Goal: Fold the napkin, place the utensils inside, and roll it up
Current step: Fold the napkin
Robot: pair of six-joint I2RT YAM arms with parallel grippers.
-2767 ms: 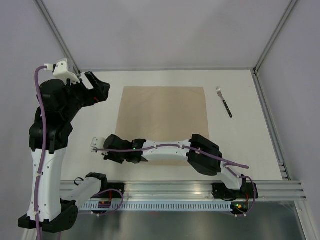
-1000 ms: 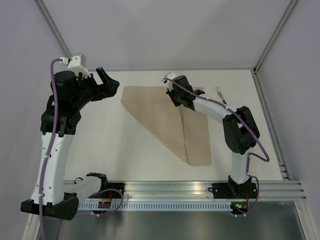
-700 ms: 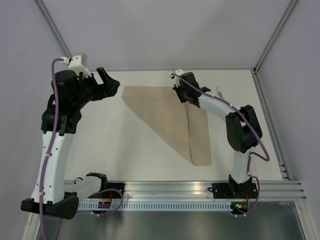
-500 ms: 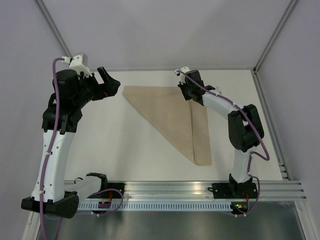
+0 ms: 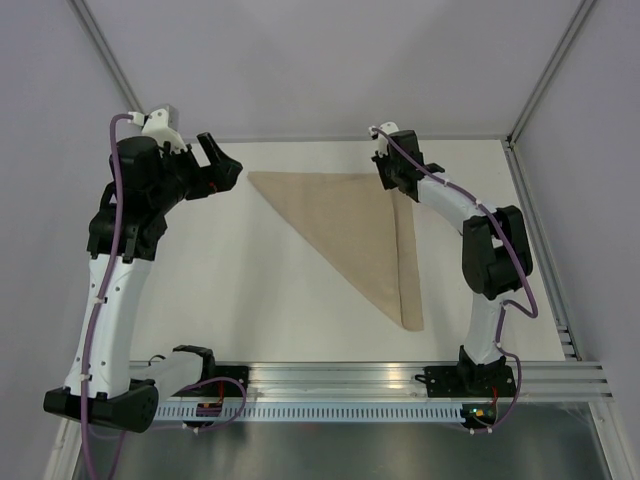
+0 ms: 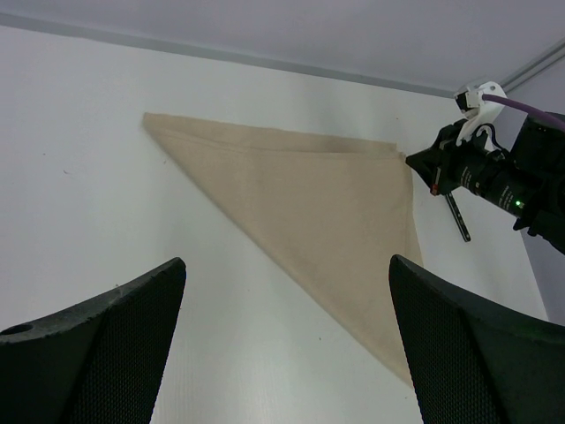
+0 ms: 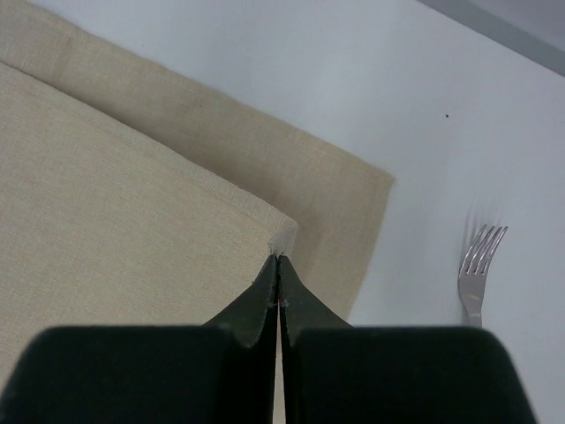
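The right gripper (image 7: 278,265) has its black fingers pressed together, clamped on the corner of the top layer of the large tan-beige cloth napkin (image 5: 355,225). The napkin is folded into a triangle and lies flat on the white table (image 5: 250,290), spreading out to the left of this gripper and back toward the arm's base. Just to the gripper's right lies a slim fork with silver tines and a dark handle (image 7: 477,265), apart from the cloth's edge. The left gripper (image 5: 225,160) hangs raised with its fingers wide apart, holding nothing, with the napkin ahead of and below it.
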